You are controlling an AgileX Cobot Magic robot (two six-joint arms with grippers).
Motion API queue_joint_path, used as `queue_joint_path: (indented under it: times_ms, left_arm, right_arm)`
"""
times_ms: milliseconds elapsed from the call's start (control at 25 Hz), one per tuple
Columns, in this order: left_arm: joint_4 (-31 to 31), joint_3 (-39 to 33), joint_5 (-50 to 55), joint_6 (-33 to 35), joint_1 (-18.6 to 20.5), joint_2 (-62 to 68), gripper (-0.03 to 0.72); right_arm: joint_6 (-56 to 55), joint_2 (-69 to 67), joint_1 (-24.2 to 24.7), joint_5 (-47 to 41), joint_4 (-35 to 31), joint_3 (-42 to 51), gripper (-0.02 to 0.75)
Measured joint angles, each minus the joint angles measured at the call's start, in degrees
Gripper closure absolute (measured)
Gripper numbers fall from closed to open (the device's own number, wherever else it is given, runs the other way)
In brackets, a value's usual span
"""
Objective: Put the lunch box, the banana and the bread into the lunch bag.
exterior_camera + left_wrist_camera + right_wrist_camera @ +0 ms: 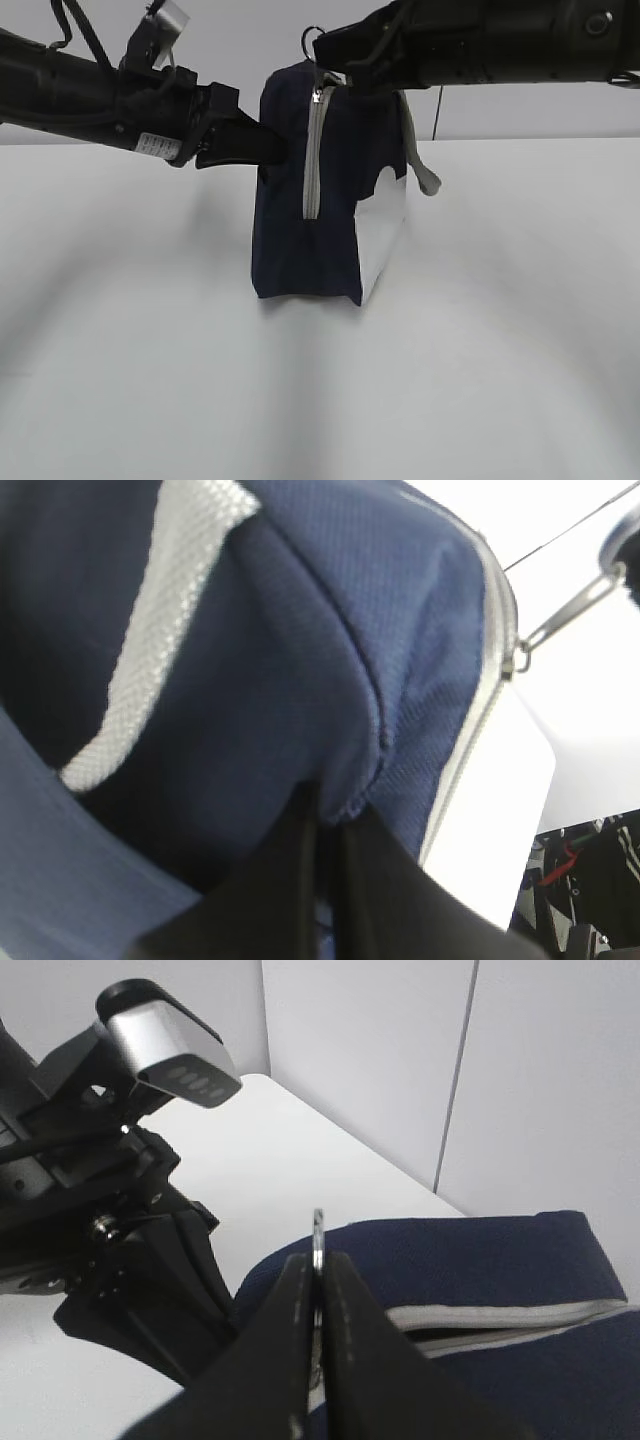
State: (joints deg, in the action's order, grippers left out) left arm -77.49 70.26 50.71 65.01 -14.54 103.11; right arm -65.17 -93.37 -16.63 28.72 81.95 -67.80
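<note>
So the lunch bag point(330, 190) is standing upright about mid-desk, a bit toward the back edge, with its grey zipper point(313, 160) running down the side that faces the exterior camera and the white panel on the right. It looks zipped shut along that run. No lunch box, banana or bread anywhere in view, so nothing to say on those.

The right gripper point(318, 1290) is clamped tight on the metal ring pull point(318, 1232) at the top of the bag; the ring pokes up between its fingers. The left gripper point(270, 150) is closed down on a pinch of navy fabric at the bag's upper left corner, presumably to brace it while the zip is worked.

What I'd worry about: the fabric pinch looks shallow, so if the right arm tugs hard it could slip out and the whole bag tips or drags across the desk. The thin ring could also twist out of the right fingers.
</note>
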Motion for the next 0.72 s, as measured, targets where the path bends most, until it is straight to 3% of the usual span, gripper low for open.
queue_joint_path:
  times_ms: [720]
  left_arm:
    - [4.04,0.06,2.23,-3.81,0.00,0.00,0.685]
  right_arm:
    - [-2.95,-6.18,1.23,-1.81,-0.47,-9.16,0.754]
